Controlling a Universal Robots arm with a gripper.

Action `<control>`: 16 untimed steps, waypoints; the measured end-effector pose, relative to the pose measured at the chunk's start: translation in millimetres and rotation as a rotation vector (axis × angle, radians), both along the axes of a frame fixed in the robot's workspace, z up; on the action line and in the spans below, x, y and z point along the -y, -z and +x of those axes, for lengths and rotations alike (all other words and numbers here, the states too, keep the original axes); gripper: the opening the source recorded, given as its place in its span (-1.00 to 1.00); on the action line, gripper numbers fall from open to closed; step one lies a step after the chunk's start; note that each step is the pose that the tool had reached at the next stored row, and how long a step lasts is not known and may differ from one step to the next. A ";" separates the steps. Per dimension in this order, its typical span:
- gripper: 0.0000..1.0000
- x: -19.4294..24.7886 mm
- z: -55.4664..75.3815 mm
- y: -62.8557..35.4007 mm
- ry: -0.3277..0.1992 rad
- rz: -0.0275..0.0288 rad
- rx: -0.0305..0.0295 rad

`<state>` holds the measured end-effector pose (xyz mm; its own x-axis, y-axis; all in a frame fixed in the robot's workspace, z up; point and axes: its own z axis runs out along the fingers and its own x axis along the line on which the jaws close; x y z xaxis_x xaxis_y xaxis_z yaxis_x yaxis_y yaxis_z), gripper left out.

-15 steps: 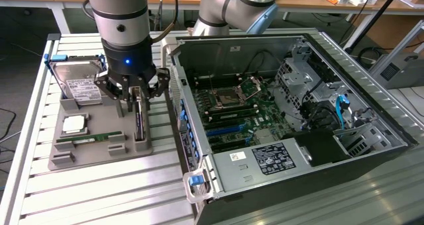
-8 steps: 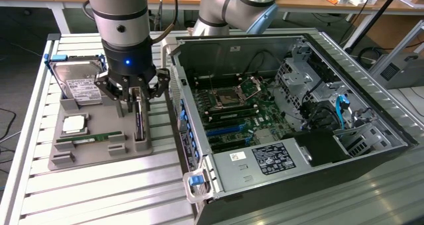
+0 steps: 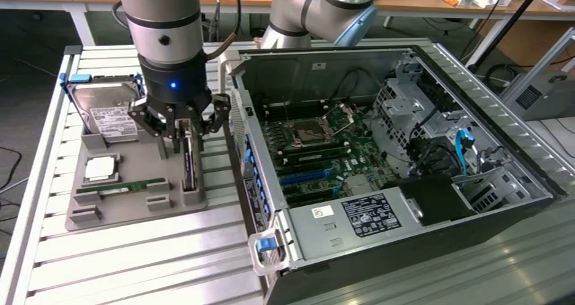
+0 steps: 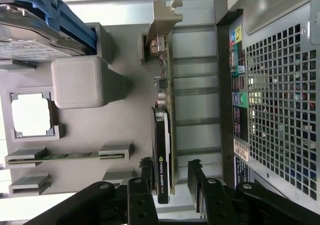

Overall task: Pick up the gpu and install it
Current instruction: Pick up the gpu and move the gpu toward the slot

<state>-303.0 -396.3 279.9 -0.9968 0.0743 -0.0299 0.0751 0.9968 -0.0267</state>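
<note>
Directly below your end effector (image 3: pixel 184 135), the gpu (image 3: pixel 190 165) stands on edge in the grey holder (image 3: pixel 134 214). Its long axis runs across the closing direction. The fingers (image 4: pixel 196 172) are set wide and straddle the card's cooler end. One shows a clear gap; contact at the other cannot be judged. Nothing is held.

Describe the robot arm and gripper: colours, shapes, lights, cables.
The arm is a silver-grey tube ending in a black wrist with a small blue light; a black cable loops beside it. The gripper is black, with jointed linkage fingers.
</note>
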 end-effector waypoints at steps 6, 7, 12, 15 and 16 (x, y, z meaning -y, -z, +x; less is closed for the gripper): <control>-0.15 0.0 0.0 2.8 0.000 -0.0034 0.0001; -0.15 0.0 0.0 3.2 0.000 -0.0037 0.0000; -0.15 -0.6 0.0 4.9 0.000 -0.0067 0.0000; -0.15 -3.8 0.0 7.0 0.000 -0.0092 0.0000; -0.15 -6.0 0.0 7.7 0.000 -0.0103 0.0000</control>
